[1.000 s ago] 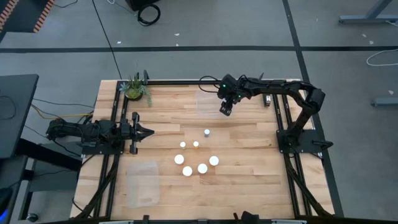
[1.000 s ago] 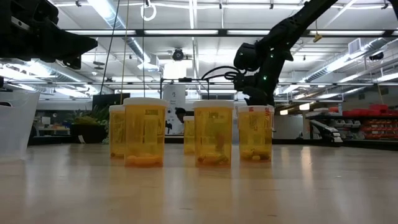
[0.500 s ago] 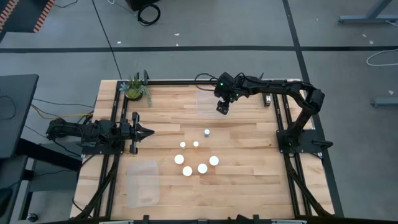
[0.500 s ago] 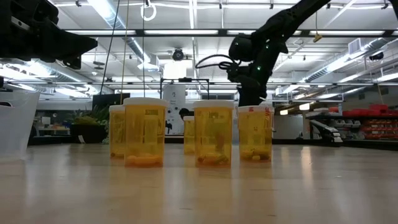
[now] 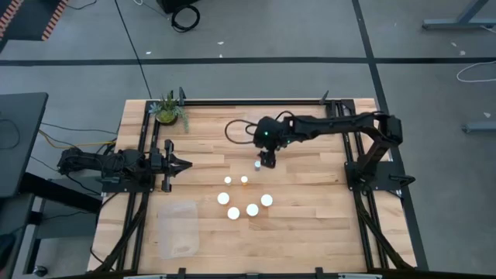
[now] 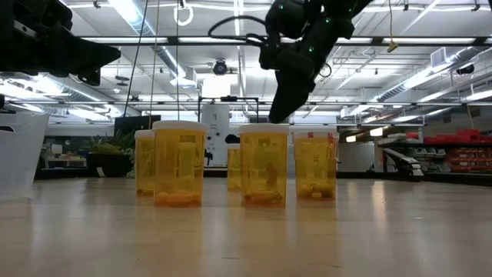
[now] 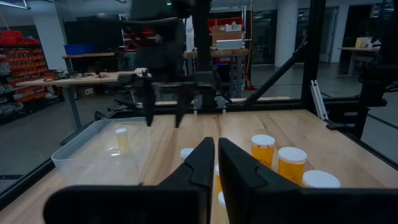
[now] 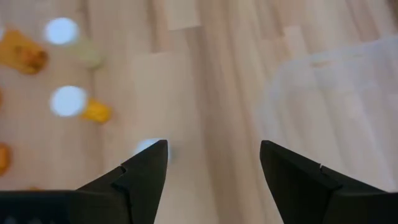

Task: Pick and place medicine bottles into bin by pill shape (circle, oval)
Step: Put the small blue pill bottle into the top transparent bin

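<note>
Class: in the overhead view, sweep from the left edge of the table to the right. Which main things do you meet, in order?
Left gripper → potted plant → clear bin → cluster of medicine bottles → right gripper, above the bottles → right arm's base.

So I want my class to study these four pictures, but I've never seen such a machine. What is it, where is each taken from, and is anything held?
Two robot arms work at a wooden table. One picture looks straight down, one looks level across the tabletop, and two come from cameras on the wrists. The right gripper hangs open above the farthest of the pill bottles, holding nothing. The left gripper waits shut at the table's side. A clear bin and a potted plant also stand there.
</note>
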`<move>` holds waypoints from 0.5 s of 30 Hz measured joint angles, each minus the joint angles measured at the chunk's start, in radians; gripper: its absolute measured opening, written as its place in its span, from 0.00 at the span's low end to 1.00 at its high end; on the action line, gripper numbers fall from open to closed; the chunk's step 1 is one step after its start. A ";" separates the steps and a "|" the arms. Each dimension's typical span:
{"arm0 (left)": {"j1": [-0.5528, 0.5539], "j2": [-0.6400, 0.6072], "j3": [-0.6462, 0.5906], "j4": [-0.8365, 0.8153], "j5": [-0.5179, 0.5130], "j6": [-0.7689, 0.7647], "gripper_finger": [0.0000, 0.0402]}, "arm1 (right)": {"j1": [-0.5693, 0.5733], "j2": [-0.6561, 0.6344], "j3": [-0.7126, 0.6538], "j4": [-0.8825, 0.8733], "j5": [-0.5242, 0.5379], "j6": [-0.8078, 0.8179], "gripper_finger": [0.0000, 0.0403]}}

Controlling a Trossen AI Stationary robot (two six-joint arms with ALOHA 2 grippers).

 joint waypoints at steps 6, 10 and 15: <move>0.000 0.000 0.000 0.000 0.000 0.000 0.07 | 0.060 0.000 0.000 0.009 0.022 0.045 0.65; 0.000 0.000 0.000 0.000 0.000 0.000 0.09 | 0.067 0.001 0.017 0.002 0.026 0.064 0.65; 0.000 0.000 0.000 0.000 0.000 0.000 0.08 | 0.066 0.081 0.133 -0.062 0.030 0.049 0.65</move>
